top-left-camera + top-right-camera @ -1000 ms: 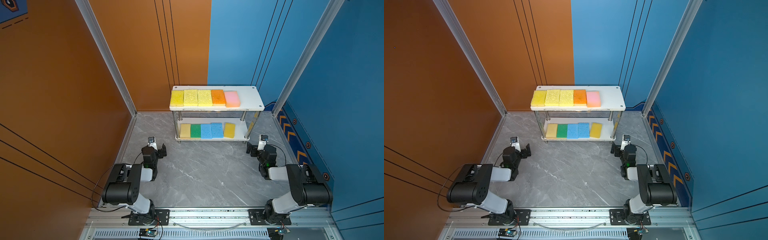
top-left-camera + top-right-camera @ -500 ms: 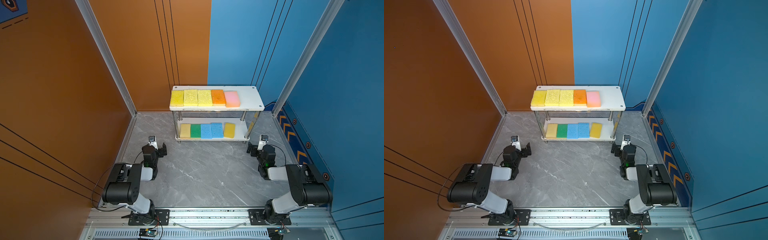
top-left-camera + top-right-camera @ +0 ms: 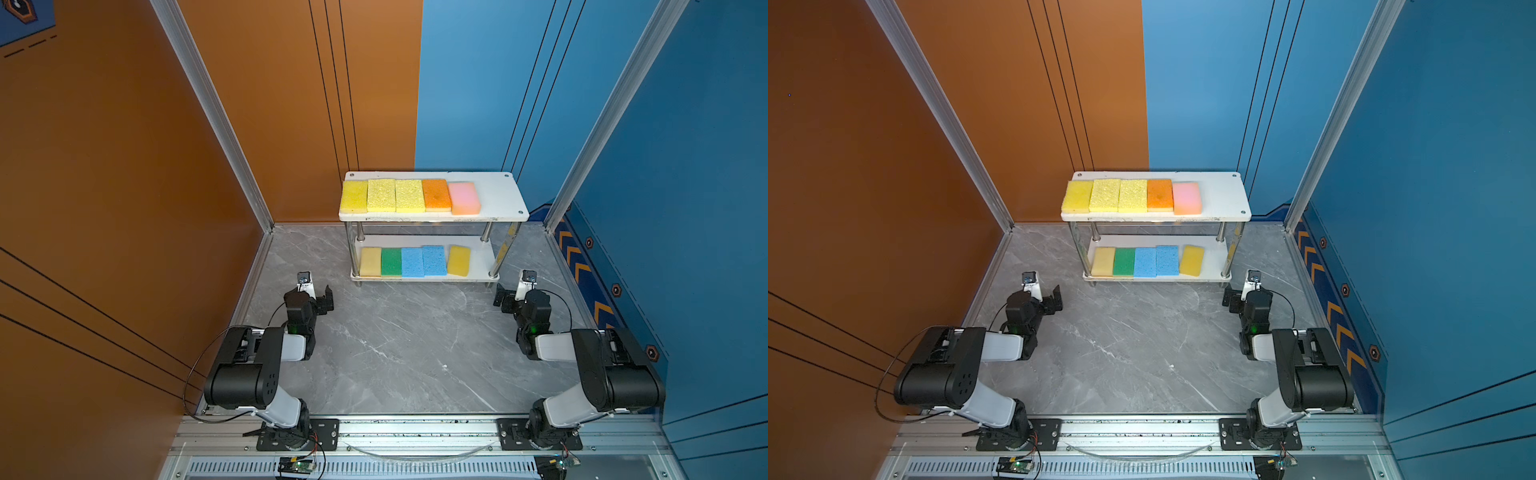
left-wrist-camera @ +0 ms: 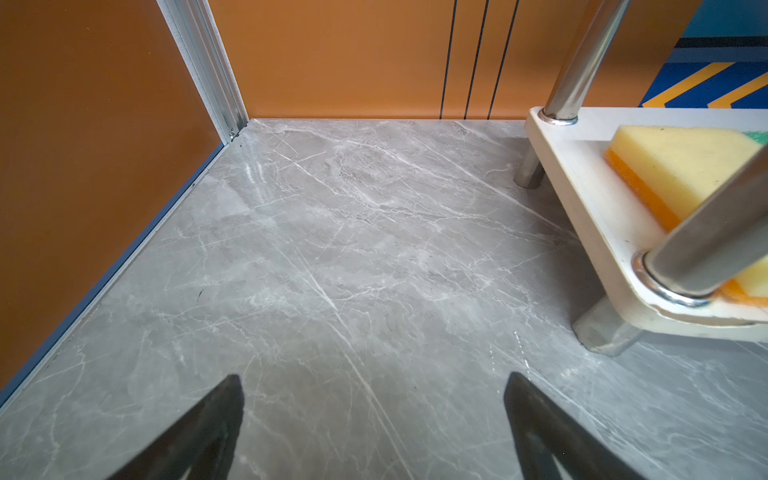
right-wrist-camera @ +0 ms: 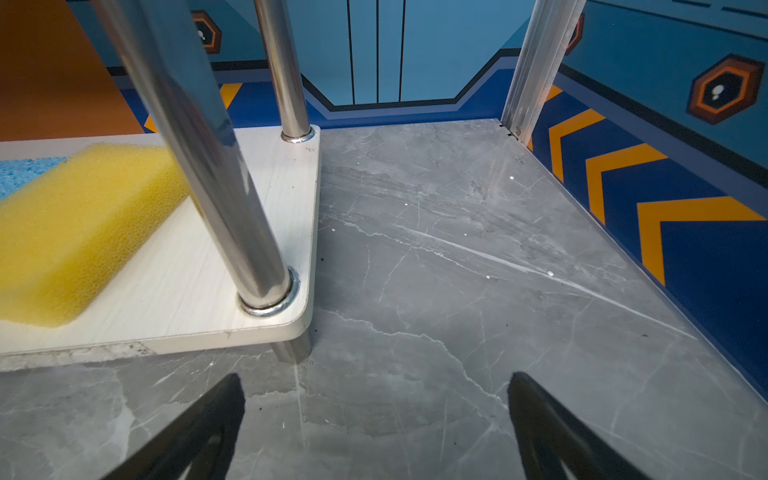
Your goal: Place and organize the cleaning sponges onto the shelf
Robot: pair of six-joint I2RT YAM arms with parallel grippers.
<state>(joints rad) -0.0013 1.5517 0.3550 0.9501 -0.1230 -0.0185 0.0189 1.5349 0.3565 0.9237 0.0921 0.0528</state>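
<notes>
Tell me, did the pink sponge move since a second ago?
No. The pink sponge still lies on the shelf, beside the orange sponge, just as far from the corner screw.

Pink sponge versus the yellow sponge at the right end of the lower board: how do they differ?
The pink sponge lies on the top board, the yellow sponge on the lower board. Pink sits against its orange neighbour; yellow stands apart from the blue sponge. Pink is nearly square to its row; yellow is skewed. Both lie flat, ending their rows.
</notes>
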